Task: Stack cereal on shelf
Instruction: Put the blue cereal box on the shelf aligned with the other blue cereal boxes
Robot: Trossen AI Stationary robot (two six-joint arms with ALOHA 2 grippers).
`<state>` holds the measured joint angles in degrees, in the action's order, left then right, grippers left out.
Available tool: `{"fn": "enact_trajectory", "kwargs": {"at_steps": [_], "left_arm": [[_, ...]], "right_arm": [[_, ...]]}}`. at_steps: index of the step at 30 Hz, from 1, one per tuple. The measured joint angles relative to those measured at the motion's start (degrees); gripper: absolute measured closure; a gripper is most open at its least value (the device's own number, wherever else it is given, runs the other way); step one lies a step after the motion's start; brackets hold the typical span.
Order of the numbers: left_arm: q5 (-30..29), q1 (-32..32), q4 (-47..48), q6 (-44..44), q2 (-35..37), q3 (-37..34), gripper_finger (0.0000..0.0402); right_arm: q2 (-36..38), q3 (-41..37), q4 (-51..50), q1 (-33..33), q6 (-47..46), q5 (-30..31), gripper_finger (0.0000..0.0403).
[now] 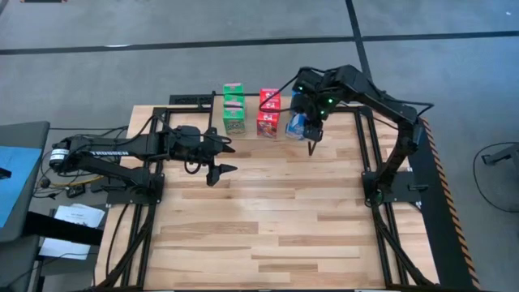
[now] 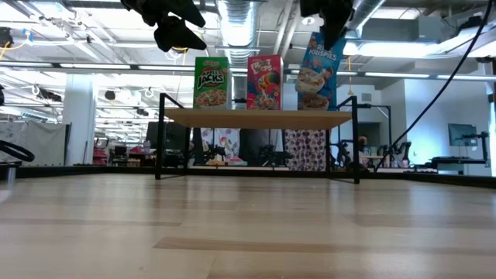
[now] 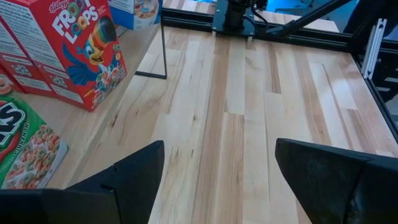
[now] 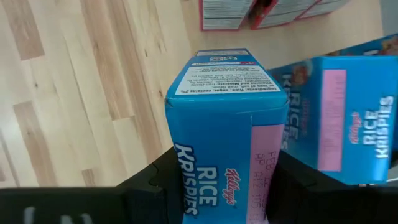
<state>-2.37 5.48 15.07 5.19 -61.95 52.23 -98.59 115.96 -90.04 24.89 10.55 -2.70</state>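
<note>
The shelf (image 2: 260,117) stands at the table's far side on thin black legs. On its board stand green cereal boxes (image 2: 211,81) and red cereal boxes (image 2: 264,81), upright on their bottoms. My right gripper (image 4: 227,186) is shut on a blue Rice Krispies box (image 2: 319,70) above the shelf's right end. Another blue box (image 4: 348,118) stands on the shelf right beside it. My left gripper (image 3: 219,149) hangs open over the table, just in front of the shelf's left part, with nothing between its fingers. My right gripper pinches the blue box near its top end (image 4: 227,162), one finger (image 4: 155,186) on each wide face. The fingers come from above, pointing steeply down. The box hangs tilted below them. Its bottom edge (image 2: 310,105) is down at the shelf board; whether it touches I cannot tell.
Black frame rails (image 1: 369,162) run along the table's sides, and the right arm's base (image 1: 375,195) stands at the right. Bare slatted wood (image 1: 268,227) spreads from the shelf to the near edge. The room behind the table holds racks and equipment.
</note>
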Motion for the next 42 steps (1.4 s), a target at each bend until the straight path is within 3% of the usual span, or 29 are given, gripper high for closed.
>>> {"fn": "enact_trajectory", "kwargs": {"at_steps": [16, 30, 38, 42], "left_arm": [[0.0, 0.0, 0.0, 0.0, 0.0, 0.0, 0.0106], [0.0, 0.0, 0.0, 0.0, 0.0, 0.0, 0.0106], [0.0, 0.0, 0.1, 0.3, 0.0, 0.0, 0.0106], [0.0, 0.0, 0.0, -1.1, 0.0, 0.0, 0.0106]], "right_arm": [[-0.2, 0.0, 0.0, -0.2, -1.8, 1.4, 0.0221], [0.7, 0.0, 0.0, -4.4, -4.2, 1.3, 0.0221], [12.6, -14.0, -0.4, -4.6, -6.0, 1.4, 0.0221], [14.0, -15.0, 0.2, -5.0, -6.4, 1.4, 0.0221]]}}
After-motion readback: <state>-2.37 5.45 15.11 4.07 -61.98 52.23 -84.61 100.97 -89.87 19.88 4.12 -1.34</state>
